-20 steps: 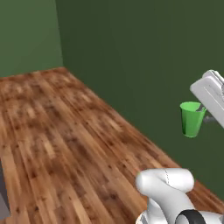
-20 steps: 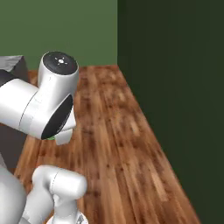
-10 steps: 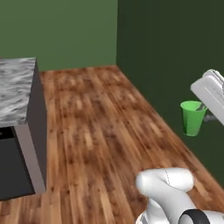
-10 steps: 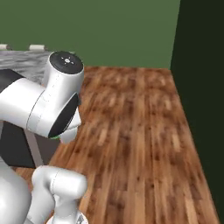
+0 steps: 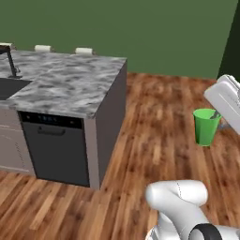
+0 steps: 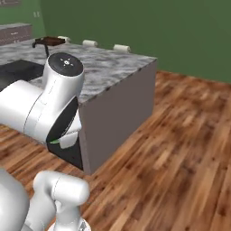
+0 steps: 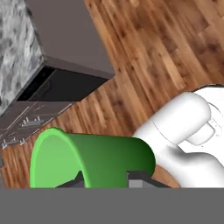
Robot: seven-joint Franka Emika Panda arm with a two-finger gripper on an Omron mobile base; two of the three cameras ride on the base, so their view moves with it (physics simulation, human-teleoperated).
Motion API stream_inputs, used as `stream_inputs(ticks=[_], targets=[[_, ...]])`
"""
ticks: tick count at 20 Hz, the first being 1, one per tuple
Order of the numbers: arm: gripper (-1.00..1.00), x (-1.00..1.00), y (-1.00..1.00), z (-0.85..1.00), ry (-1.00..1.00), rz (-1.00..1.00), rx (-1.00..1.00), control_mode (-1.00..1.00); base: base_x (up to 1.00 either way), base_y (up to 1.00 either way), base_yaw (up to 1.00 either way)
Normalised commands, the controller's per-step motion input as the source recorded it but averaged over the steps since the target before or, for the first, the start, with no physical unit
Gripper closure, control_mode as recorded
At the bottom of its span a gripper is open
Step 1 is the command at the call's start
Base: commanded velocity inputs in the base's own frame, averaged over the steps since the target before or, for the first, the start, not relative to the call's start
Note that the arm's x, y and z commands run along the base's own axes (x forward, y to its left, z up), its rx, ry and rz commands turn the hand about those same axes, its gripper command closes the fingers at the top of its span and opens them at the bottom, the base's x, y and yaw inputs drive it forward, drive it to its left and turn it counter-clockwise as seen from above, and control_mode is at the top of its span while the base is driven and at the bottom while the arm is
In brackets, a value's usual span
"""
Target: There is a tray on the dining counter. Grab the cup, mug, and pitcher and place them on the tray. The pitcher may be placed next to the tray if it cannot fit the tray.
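Note:
The bright green cup (image 5: 205,126) hangs over the wooden floor at the right of the left base view, with my gripper (image 5: 217,115) shut on its rim. In the hand view the cup (image 7: 87,157) lies on its side right in front of my gripper (image 7: 105,181), one finger inside it and one outside. The grey-and-white marble dining counter (image 5: 70,84) stands to the left. At its far end lies a dark brown flat shape (image 6: 50,40) that may be the tray. The mug and the pitcher are out of view.
A black dishwasher front (image 5: 54,150) sits under the counter's near side. A dark sink (image 5: 9,86) with a black faucet (image 5: 9,61) is set into the countertop. White stool tops (image 5: 83,50) line its far edge. Wooden floor (image 5: 154,122) runs to the green wall.
The whole picture has swung as the base turned: the counter has come into view from the left and now stands near. The cup stays in my gripper in the same place.

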Motion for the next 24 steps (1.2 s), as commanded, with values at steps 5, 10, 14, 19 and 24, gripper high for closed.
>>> stream_inputs(ticks=[5,10,14,19,24], targets=[[1.0,0.0,0.0,0.0,0.0,0.0,0.0,1.0,0.55,-0.27,0.43],[1.0,0.0,0.0,0.0,0.0,0.0,0.0,1.0,0.86,-0.91,0.12],[1.0,0.0,0.0,0.0,0.0,0.0,0.0,1.0,0.73,-1.0,0.06],[1.0,0.0,0.0,0.0,0.0,0.0,0.0,1.0,0.59,-1.0,0.06],[1.0,0.0,0.0,0.0,0.0,0.0,0.0,1.0,0.51,-1.0,0.01]])
